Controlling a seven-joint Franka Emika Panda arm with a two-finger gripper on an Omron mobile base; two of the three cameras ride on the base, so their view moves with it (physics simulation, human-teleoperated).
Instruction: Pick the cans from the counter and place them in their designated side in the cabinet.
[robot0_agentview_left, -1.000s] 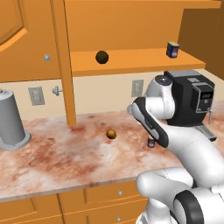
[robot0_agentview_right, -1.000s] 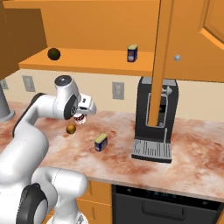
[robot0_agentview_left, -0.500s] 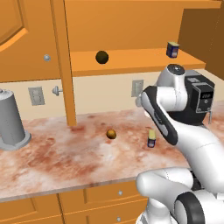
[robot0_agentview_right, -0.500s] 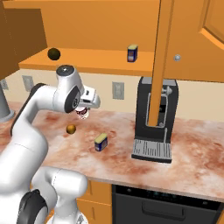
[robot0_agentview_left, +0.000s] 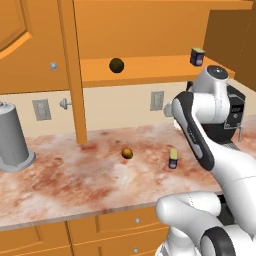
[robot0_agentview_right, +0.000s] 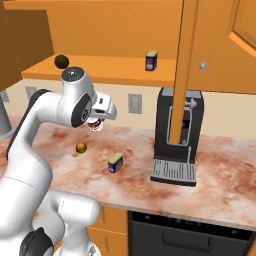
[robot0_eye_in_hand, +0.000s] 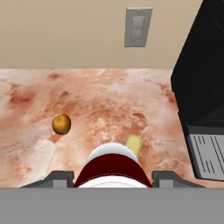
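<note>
Clearly we have the red-and-white can (robot0_eye_in_hand: 111, 168) clamped between our gripper's (robot0_eye_in_hand: 112, 177) two fingers, partly closed around its sides, lifted above the counter (robot0_agentview_left: 75, 175) and in front of the wall outlet. It looks rigid and light, with a smooth round wall that could slip, so holding it across the middle seems wise. One blue can (robot0_agentview_right: 115, 163) stands on the counter near the brown ball (robot0_agentview_right: 81, 147); another blue can (robot0_agentview_right: 151, 60) sits on the cabinet shelf (robot0_agentview_right: 110, 70).
</note>
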